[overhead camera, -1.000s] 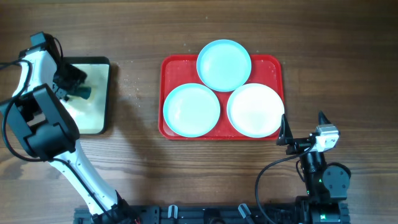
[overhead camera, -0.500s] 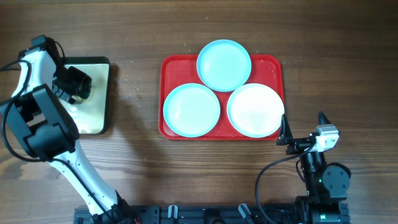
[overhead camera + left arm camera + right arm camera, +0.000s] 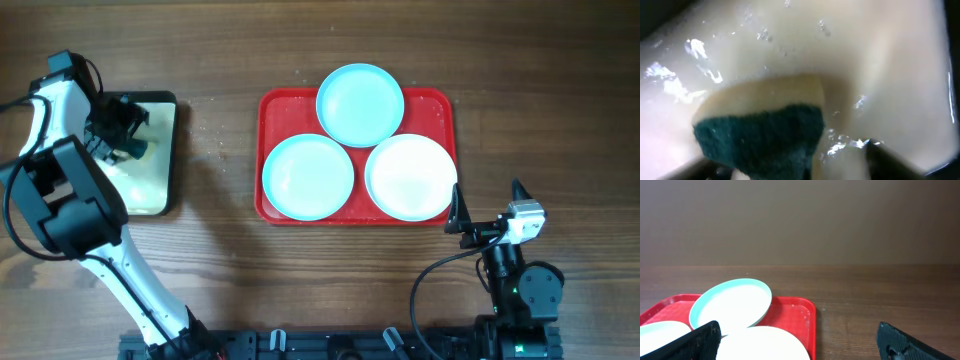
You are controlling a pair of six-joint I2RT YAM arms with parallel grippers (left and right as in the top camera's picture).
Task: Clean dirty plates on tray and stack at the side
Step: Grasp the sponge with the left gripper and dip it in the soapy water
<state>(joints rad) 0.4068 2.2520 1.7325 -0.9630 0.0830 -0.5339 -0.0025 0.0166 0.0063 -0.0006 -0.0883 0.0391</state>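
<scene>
Sitting mid-counter (image 3: pixel 230 40) in the overhead view, the tray (image 3: pixel 268 105) is carrying all three plates. One pale blue plate (image 3: pixel 360 104) is lying at the far edge, its near rim overlapping the other two. The second blue plate (image 3: pixel 308 177) is lying at the near left and the white plate (image 3: pixel 411 177) at the near right, the two just beside each other. Off to the left, well apart from the tray, the left arm (image 3: pixel 60 200) is reaching over a cream pan (image 3: pixel 155 190) with a dark rim. Its jaws are hanging above the pan's far end with a bit of green showing under them. The right arm (image 3: pixel 520 285) is waiting at the near right, its jaws standing wide apart just beside the tray's near right corner.

The left wrist camera is looking closely at the pan's wet, glistening floor. A sponge (image 3: pixel 760 132), dark green on one face and pale yellow behind, is sitting between the dark fingers (image 3: pixel 890 160) at the bottom edge. I cannot tell whether the jaws are pressing on it.

The right wrist camera is looking low across the tray. The far blue plate is tilting up, leaning on the white one. Both black fingertips (image 3: pixel 697 342) are showing at the bottom corners, spread wide with nothing between them.
</scene>
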